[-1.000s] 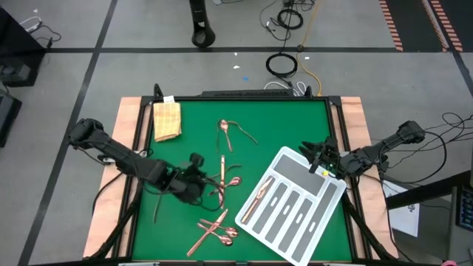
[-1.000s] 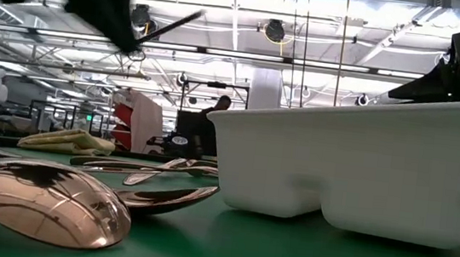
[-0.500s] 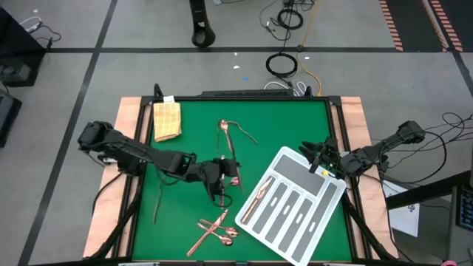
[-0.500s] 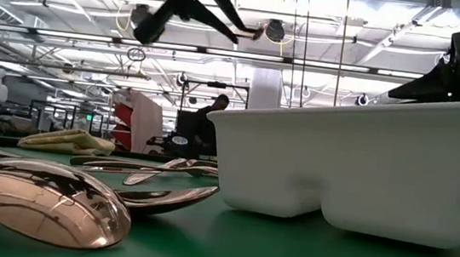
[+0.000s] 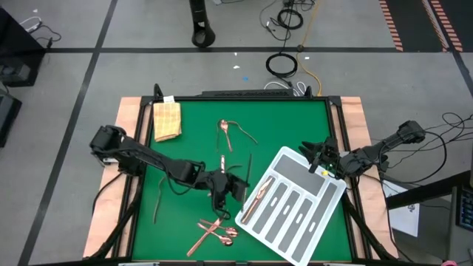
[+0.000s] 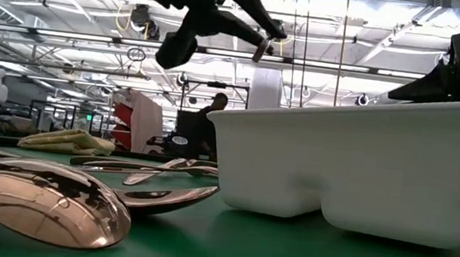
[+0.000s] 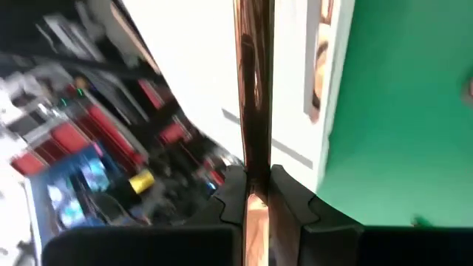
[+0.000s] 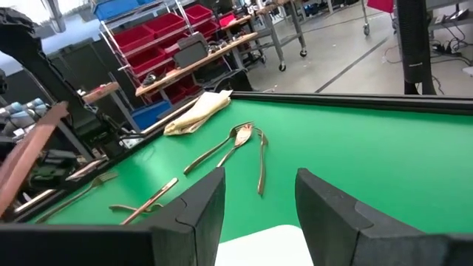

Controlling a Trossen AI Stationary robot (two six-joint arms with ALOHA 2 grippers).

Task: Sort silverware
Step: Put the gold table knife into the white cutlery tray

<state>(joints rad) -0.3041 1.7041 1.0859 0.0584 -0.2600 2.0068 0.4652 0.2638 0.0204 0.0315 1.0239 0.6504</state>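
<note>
My left gripper point(image 5: 230, 185) hangs above the green mat beside the white tray's point(image 5: 292, 203) left edge, shut on a slim copper piece of silverware point(image 7: 251, 89). In the low view the gripper point(image 6: 225, 12) is high over the table. The tray lies slantwise at the right and has copper pieces point(image 5: 259, 198) in its leftmost slot. More silverware lies flat on the mat: a far group point(image 5: 228, 133), a near heap point(image 5: 214, 230) and one piece at the left point(image 5: 157, 203). My right gripper point(image 5: 314, 157) waits open at the tray's far corner. My left gripper pinches the copper piece near its middle point(image 7: 253, 181) between its two fingers point(image 7: 230, 198). The piece lies across the fingers and sticks out on both sides of them. It is lifted clear of the mat; the fingers slant downward.
A folded yellow cloth point(image 5: 167, 120) lies at the mat's far left corner. A big spoon bowl point(image 6: 42, 203) sits close to the low camera, and the tray wall point(image 6: 355, 163) fills that view's right. Wooden rails edge the mat on both sides.
My left gripper has carried the copper piece from the mat's middle toward the right, up to the tray's left edge, keeping about the same height. Its wrist has rolled a good way round, so the piece now runs front to back beside the tray.
</note>
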